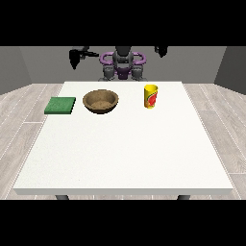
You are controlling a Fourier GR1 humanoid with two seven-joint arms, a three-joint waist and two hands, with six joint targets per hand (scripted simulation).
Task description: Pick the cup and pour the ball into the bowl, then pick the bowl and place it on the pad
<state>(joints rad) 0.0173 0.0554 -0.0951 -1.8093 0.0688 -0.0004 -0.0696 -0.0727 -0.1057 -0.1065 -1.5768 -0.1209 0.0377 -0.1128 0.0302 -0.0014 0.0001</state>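
Note:
A yellow cup [151, 96] with a red mark stands upright on the white table [125, 153], right of centre near the far edge. The ball is not visible from here. A brown bowl [100, 101] sits left of the cup, and nothing shows inside it. A flat green pad [60, 105] lies at the table's far left. The hand at the view's left [75, 57] hangs raised beside the robot, above and behind the table. The hand at the view's right [161, 50] is also raised at the robot's other side. Both hands are far from the objects and hold nothing.
The robot's torso [123, 65] stands behind the far table edge. The table's front edge runs near the bottom of the view, with wooden floor [19, 110] on both sides.

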